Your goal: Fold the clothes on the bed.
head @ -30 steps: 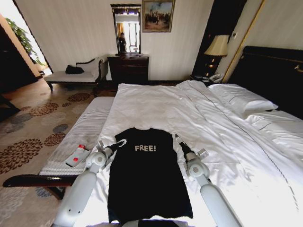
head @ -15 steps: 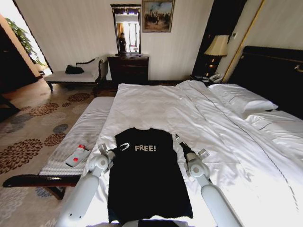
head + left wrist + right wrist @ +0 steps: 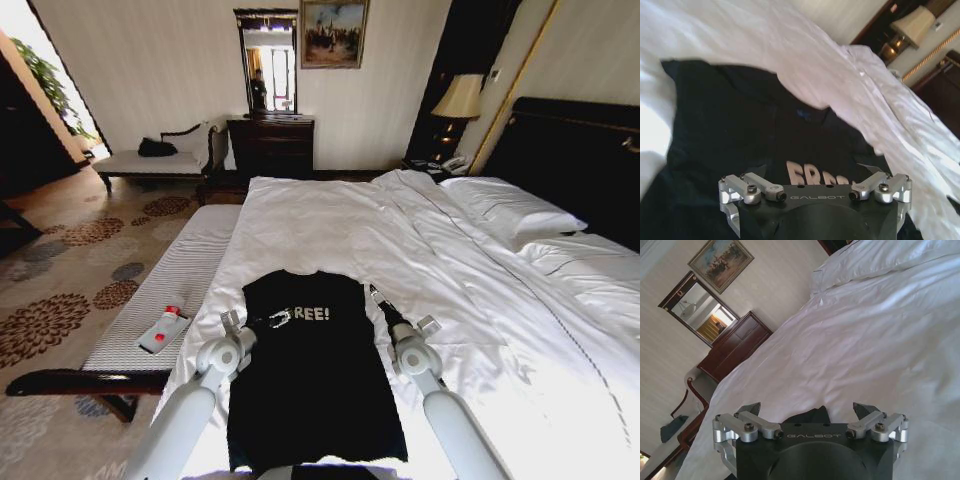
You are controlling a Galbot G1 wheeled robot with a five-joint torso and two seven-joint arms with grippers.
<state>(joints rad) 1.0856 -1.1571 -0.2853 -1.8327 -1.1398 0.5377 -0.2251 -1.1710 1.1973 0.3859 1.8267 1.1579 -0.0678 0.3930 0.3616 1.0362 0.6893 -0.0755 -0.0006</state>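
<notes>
The clothes are one black T-shirt lying flat, collar away from me, on the bed's white duvet. My left gripper hovers open over the chest and hides the first letter of the white print. In the left wrist view the T-shirt spreads under the left gripper. My right gripper is open at the shirt's right shoulder edge. In the right wrist view a bit of the T-shirt shows between the right gripper's fingertips.
A striped bench runs along the bed's left side and carries a white bottle with a red cap. Pillows and a dark headboard lie to the right. A dresser and chaise stand by the far wall.
My left gripper has moved rightward from the shirt's left shoulder onto the chest and now covers part of the lettering. The right arm and the shirt have stayed put.
</notes>
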